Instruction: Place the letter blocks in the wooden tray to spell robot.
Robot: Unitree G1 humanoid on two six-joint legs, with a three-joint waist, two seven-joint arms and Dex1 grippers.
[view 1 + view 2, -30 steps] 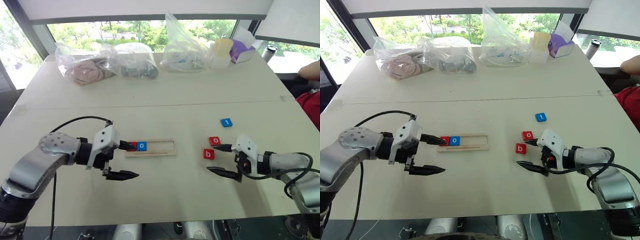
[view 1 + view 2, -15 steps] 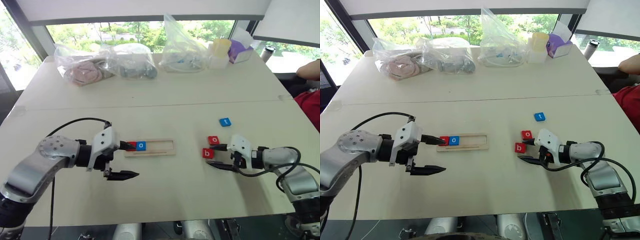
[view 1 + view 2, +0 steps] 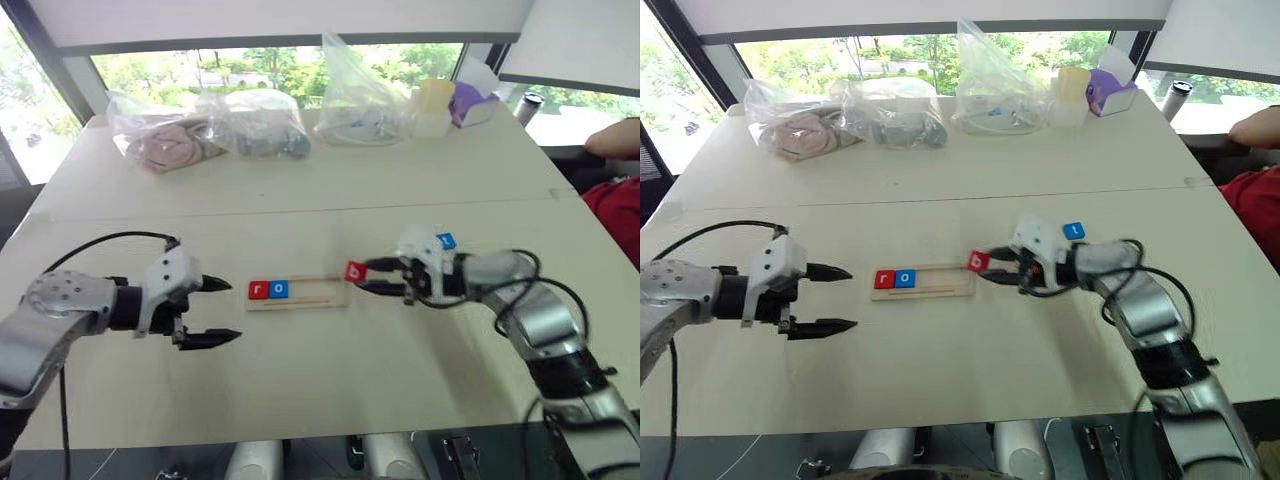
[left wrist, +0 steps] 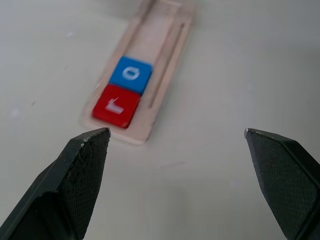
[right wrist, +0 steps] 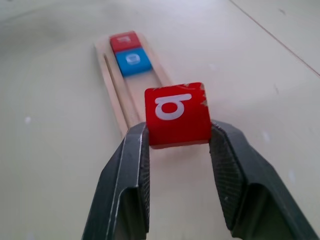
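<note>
The wooden tray [image 3: 325,292] lies mid-table with a red r tile [image 3: 258,290] and a blue o tile [image 3: 279,289] side by side at its left end. My right gripper [image 3: 361,276] is shut on the red b tile [image 3: 354,271], holding it just off the tray's right end. In the right wrist view the b tile [image 5: 177,115] sits clamped between both fingers, with the tray [image 5: 112,85] beyond. A blue t tile [image 3: 446,240] lies behind my right wrist. My left gripper [image 3: 234,310] is open and holds nothing, a short way left of the tray.
Clear plastic bags [image 3: 205,125] with contents, a yellow cup [image 3: 437,95] and a purple box [image 3: 470,100] line the table's far side. A person's arm [image 3: 612,140] shows at the right edge. A seam [image 3: 300,212] crosses the tabletop.
My right gripper shut on the red b tile, lifted it and carried it left to the tray's right end. The left gripper drew back to the left, away from the tray.
</note>
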